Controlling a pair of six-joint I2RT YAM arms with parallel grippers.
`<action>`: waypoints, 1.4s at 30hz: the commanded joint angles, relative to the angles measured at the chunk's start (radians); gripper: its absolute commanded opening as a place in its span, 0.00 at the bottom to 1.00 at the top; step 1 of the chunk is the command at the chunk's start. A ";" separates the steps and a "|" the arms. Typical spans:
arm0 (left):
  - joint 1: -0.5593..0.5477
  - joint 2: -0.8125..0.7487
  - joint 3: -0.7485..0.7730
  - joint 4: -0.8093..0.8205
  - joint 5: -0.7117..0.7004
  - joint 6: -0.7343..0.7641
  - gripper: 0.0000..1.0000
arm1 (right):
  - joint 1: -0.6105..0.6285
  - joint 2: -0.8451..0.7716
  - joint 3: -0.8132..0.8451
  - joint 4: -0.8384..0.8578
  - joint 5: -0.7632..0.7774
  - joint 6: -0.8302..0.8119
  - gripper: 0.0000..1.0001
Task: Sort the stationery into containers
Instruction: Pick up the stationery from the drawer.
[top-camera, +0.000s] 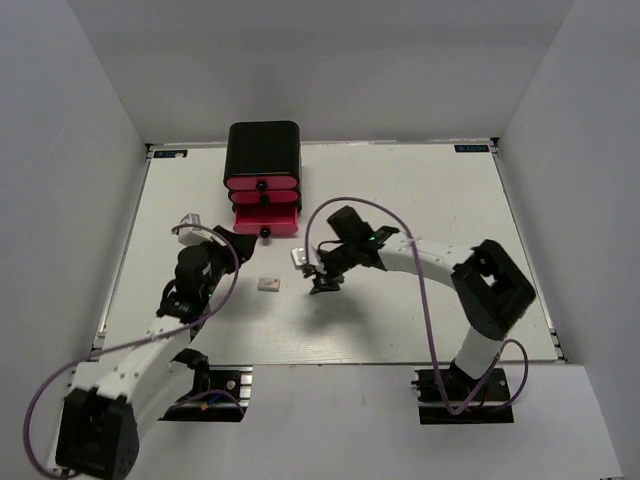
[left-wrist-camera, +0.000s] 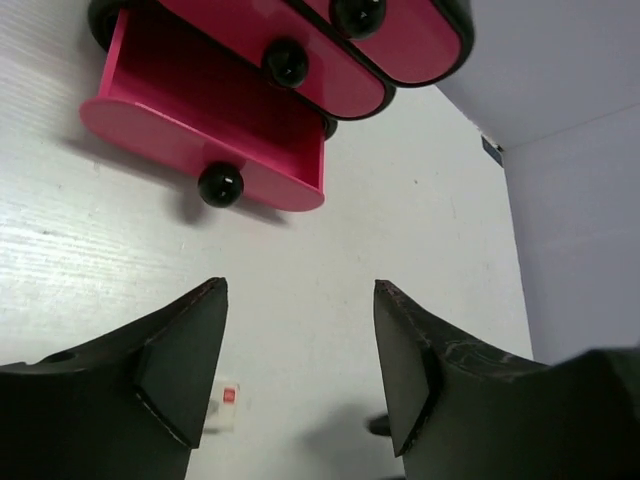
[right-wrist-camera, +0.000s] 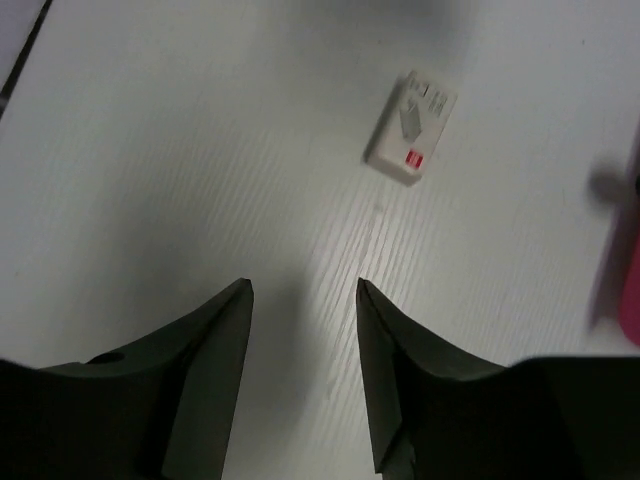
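Observation:
The black rounded box (top-camera: 262, 150) stands at the far middle with three pink-red drawers. Its bottom drawer (top-camera: 266, 222) is pulled out; in the left wrist view (left-wrist-camera: 210, 110) the part of its inside that shows holds nothing. The small white block (top-camera: 268, 284) lies on the table in front of it, also in the left wrist view (left-wrist-camera: 226, 404) and the right wrist view (right-wrist-camera: 409, 141). My left gripper (top-camera: 218, 268) (left-wrist-camera: 300, 285) is open and empty, left of the block. My right gripper (top-camera: 322, 281) (right-wrist-camera: 305, 283) is open and empty, right of the block. No pens show.
The white table (top-camera: 430, 200) is walled by grey panels at the back and both sides. The right arm's purple cable (top-camera: 345, 203) loops above the table near the drawers. The upper two drawers (left-wrist-camera: 400, 40) are shut.

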 joint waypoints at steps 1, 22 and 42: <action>0.006 -0.179 -0.010 -0.295 -0.008 -0.016 0.69 | 0.086 0.105 0.088 0.181 0.081 0.206 0.51; -0.003 -0.718 0.030 -0.844 -0.199 -0.071 0.69 | 0.198 0.445 0.389 0.158 0.354 0.394 0.60; -0.003 -0.688 -0.042 -0.733 -0.159 -0.109 0.69 | 0.023 0.228 0.459 0.225 0.455 0.304 0.02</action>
